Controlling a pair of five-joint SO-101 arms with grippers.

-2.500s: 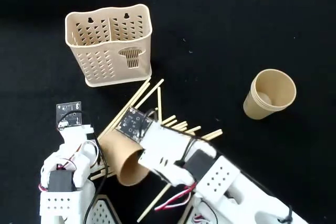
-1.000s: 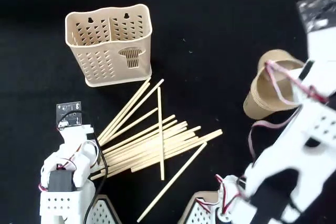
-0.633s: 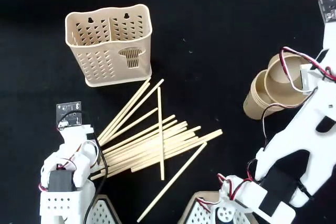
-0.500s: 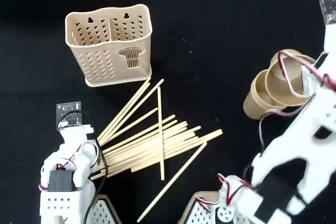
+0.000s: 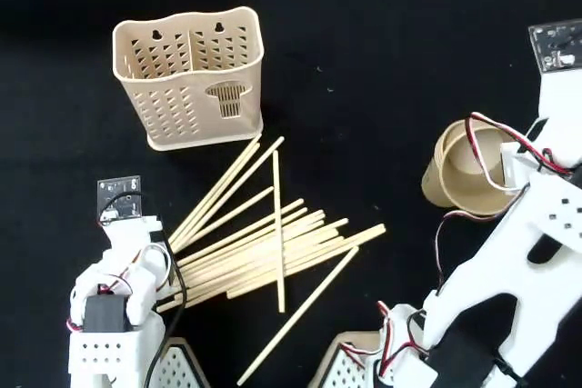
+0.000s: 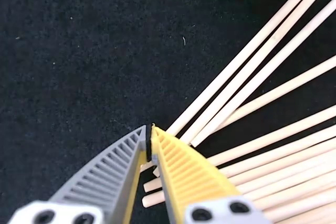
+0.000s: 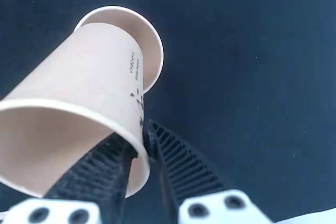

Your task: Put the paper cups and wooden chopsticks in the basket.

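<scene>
Several wooden chopsticks (image 5: pixel 264 243) lie fanned out mid-table, in front of the beige slotted basket (image 5: pixel 186 74). My left gripper (image 6: pixel 148 128) is shut with nothing in it, its tips at the near ends of the chopsticks (image 6: pixel 247 72); its arm (image 5: pixel 118 270) stands at the pile's left end. My right gripper (image 7: pixel 143 135) is shut on the rim wall of a paper cup (image 7: pixel 89 93), one finger inside and one outside. From above, this cup (image 5: pixel 473 156) is held up over the mouth of the cup stack (image 5: pixel 444 193) standing on the right; it is not nested inside.
Black cloth covers the whole table. The right arm's white body (image 5: pixel 527 261) and its wires hang over the table's right side. The basket has two compartments and stands upright at the back left, with bare cloth between it and the cups.
The right arm carried a paper cup from beside the chopstick pile over to the cup stack on the right, then held it up over the stack's mouth. The left arm stayed still.
</scene>
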